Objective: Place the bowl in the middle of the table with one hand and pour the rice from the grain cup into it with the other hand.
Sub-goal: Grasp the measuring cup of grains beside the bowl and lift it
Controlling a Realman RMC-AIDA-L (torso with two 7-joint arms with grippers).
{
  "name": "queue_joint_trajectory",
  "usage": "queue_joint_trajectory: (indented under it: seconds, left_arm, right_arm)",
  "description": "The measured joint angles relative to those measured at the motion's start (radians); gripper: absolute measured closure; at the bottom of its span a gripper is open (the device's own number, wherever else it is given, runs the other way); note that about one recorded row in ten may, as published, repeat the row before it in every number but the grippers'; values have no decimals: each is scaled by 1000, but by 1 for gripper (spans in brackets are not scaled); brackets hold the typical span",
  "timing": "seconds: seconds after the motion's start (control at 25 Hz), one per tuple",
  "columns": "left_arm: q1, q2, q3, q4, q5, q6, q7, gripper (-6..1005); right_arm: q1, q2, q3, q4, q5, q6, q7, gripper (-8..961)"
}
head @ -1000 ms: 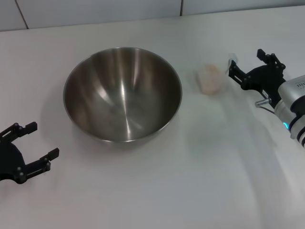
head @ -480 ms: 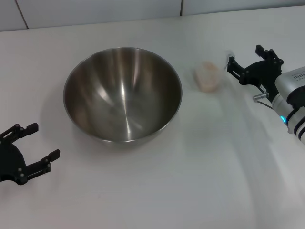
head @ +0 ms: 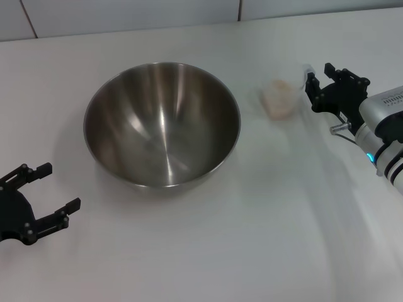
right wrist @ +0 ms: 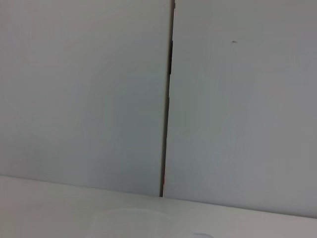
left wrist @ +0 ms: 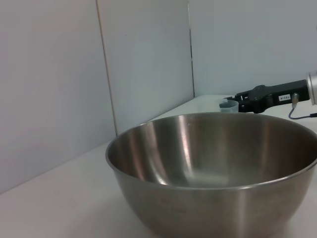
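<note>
The steel bowl point(head: 162, 123) stands on the white table point(head: 208, 251), left of the middle, and fills the left wrist view point(left wrist: 213, 173). To its right stands the clear grain cup point(head: 279, 100) with pale rice point(head: 277, 102) in it. My right gripper point(head: 318, 77) is closing just right of the cup, fingertips level with it and one at its clear handle. The left wrist view shows that gripper point(left wrist: 257, 101) beside the cup point(left wrist: 229, 105), beyond the bowl's rim. A faint cup rim point(right wrist: 131, 220) shows low in the right wrist view. My left gripper point(head: 61, 187) rests open at the near left, clear of the bowl.
A pale panelled wall point(head: 126, 16) with a vertical seam point(right wrist: 167, 99) rises right behind the table's far edge. Bare tabletop lies in front of the bowl and between the two arms.
My right gripper has barely moved, but has begun to close. The bowl and the left gripper have stayed put.
</note>
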Motion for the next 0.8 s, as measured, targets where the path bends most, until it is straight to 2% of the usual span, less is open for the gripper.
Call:
queue_joint_trajectory:
  seconds: [0.32, 0.64, 0.76, 0.8]
  left_arm:
    - [1, 0, 0, 0, 0, 3, 0, 172]
    - [5, 0, 0, 0, 0, 15, 0, 172]
    - [9, 0, 0, 0, 1, 17, 0, 172]
    - [9, 0, 0, 0, 2, 19, 0, 172]
  right_arm:
    - [-5, 2, 2, 11, 0, -4, 0, 759]
    - [-11, 2, -1, 22, -2, -33, 0, 899]
    - [-20, 2, -3, 23, -3, -82, 0, 936]
    - [-30, 2, -6, 25, -6, -136, 0, 937]
